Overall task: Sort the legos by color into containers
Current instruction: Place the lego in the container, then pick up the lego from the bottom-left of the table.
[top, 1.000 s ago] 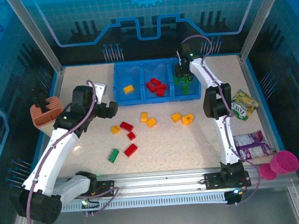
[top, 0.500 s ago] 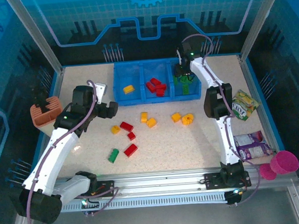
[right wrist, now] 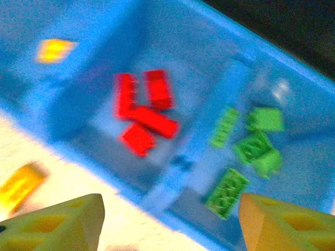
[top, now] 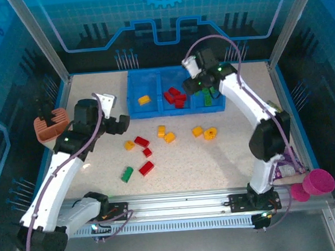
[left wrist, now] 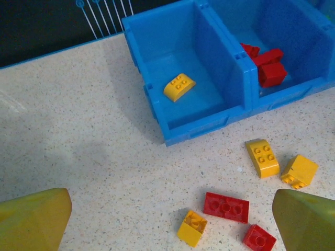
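Robotics lab test cell. Silver aluminium posts [top: 39, 38] and clear blue-printed panels [top: 91, 21] all round. Speckled beige table [top: 216, 162] with two white robot arms [top: 59, 173] bolted on.

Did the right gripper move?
Yes. Against the tray, the right gripper shifted left, from above the green legos toward the red legos.

left pincer [left wrist: 167, 219] spread wide, right pincer [right wrist: 167, 225] parted, right arm [top: 243, 97] outstretched
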### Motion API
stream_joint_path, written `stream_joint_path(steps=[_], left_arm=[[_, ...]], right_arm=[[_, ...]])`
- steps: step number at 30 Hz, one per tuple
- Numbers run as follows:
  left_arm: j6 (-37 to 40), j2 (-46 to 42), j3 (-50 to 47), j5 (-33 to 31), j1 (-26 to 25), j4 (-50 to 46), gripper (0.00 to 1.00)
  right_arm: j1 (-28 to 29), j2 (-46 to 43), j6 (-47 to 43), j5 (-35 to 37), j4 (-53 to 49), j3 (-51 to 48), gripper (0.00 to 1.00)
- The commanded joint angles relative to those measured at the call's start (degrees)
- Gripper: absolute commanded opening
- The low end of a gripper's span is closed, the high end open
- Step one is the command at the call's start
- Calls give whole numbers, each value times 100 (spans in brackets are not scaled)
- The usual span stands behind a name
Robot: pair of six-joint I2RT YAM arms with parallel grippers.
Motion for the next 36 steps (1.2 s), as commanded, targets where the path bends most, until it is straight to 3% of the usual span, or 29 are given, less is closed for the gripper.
stream_joint_path(steps=[1,4,8,11,16,26,36], left_arm=[[130,-340,324,-125,59,-363,99],[-27,-636,434,-237,71,-592,99],[-158,-946,562,-389,84,-1014,99],[-246,-1210,646,-543,97,-1297,100],[-401,-1636,828,-585,102,-1734,99],[-338,-2080,711,-629,97,-2057,99],[-264,-2115,539,-628,98,-1872,99]], right_arm=[[434,-677,-1246,-1099,229,-635,71],[1162,-1239,-2571,-2076,244,-1451,77],[2180,-1554,-3517,-2104,975,-2301,84],[2802,-1253,-3831,-2075,908,-2163,82],[3585,-646,-4212,-1987,1613,-2165,84],[4228,1270,-4260,-2089,1038,-669,82],[4248,2152,-4349,-1970,1096,-249,79]])
